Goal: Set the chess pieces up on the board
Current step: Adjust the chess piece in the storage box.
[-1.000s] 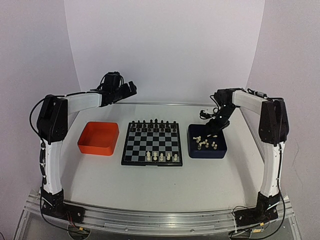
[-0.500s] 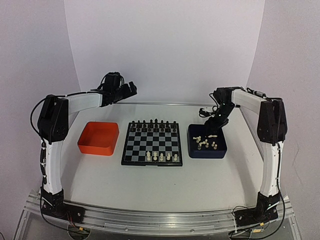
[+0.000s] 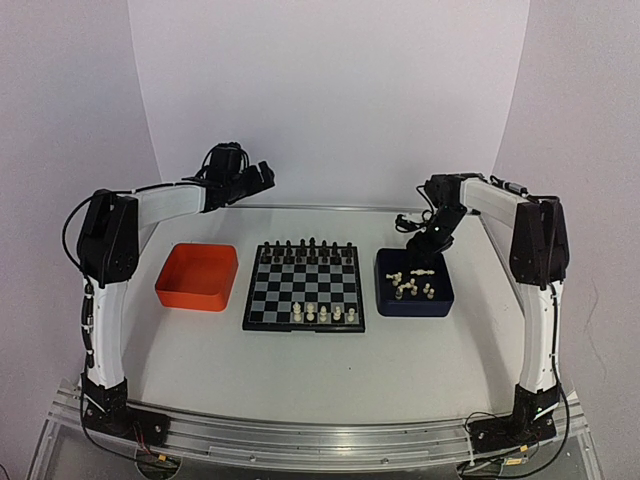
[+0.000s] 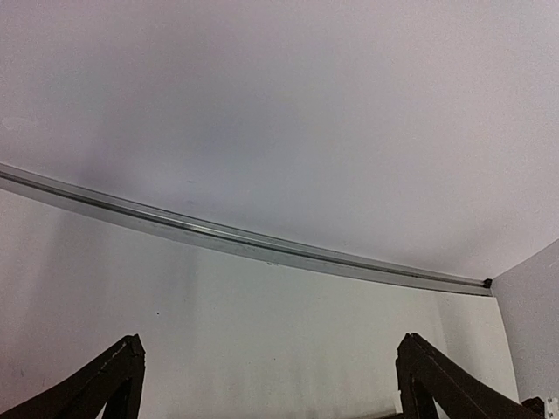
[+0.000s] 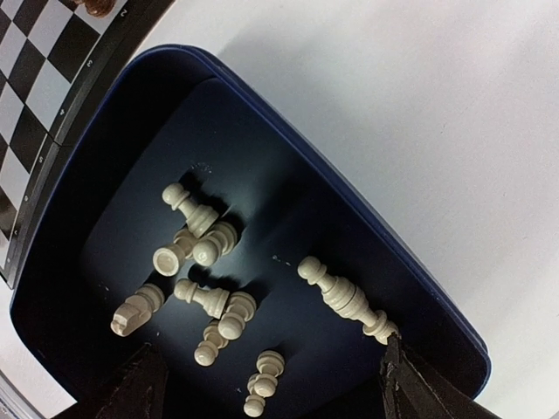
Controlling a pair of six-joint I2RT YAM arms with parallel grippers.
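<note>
The board (image 3: pixel 300 286) lies at the table's middle, and its corner shows in the right wrist view (image 5: pixel 35 52). Several cream-white chess pieces (image 3: pixel 323 314) stand on its near row. Black chessmen (image 3: pixel 305 246) fill its far rows. More cream pieces (image 3: pixel 412 285) lie tumbled in the dark blue tray (image 3: pixel 440 301). In the right wrist view these pieces (image 5: pixel 205 244) lie below the camera. My right gripper (image 3: pixel 424 258) hangs open and empty above the tray's far side (image 5: pixel 271 393). A tall piece (image 5: pixel 336 292) lies near its right finger. My left gripper (image 3: pixel 262 175) is open and empty, held high at the back left (image 4: pixel 271 384).
An orange tray (image 3: pixel 190 297) sits left of the board and looks empty. The blue tray's rim (image 5: pixel 332 196) stands just right of the board. The left wrist view shows only bare table, a metal rail (image 4: pixel 262 244) and the back wall.
My right gripper has shifted slightly back over the blue tray, holding nothing. The left arm has not moved.
</note>
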